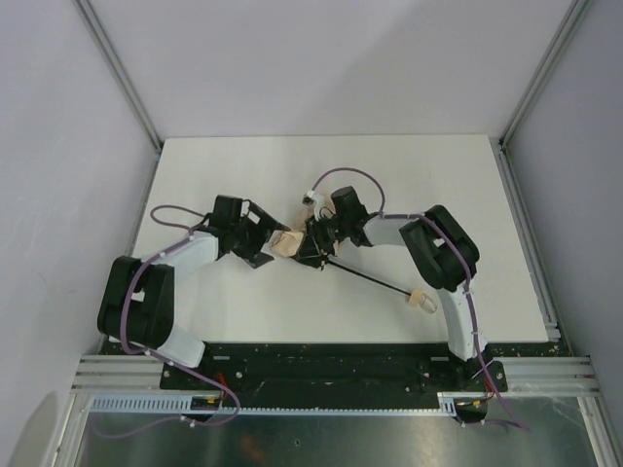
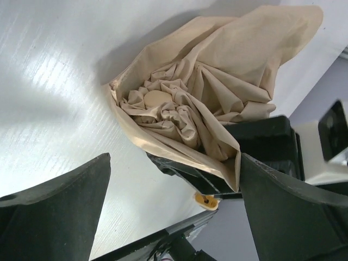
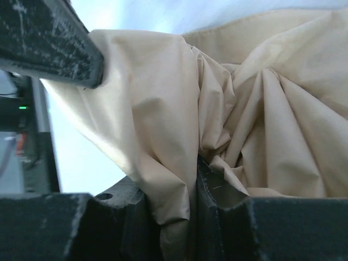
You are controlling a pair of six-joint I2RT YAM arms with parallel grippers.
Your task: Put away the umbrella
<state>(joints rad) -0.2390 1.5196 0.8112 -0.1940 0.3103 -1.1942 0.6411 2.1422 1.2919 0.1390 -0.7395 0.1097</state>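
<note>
**Canopy pinched on the right, left jaws wide**

The umbrella (image 1: pixel 287 243) is found mid-table (image 1: pixel 243 165), its beige canopy (image 2: pixel 217 70) bunched between the two arms. Its thin black shaft (image 1: pixel 370 279) is stretched out toward the tan handle (image 1: pixel 423 300) by the right arm. A fold of the fabric is clamped tight in the right gripper (image 3: pixel 174 209), presumably so the loose cloth is gathered and cannot spill open. The left gripper (image 2: pixel 174 163) is spread wide just short of the crumpled cloth, with nothing held, and is likely poised for a fresh bite. The shaft is not yet collapsed, so plenty is judged left to do.
</note>
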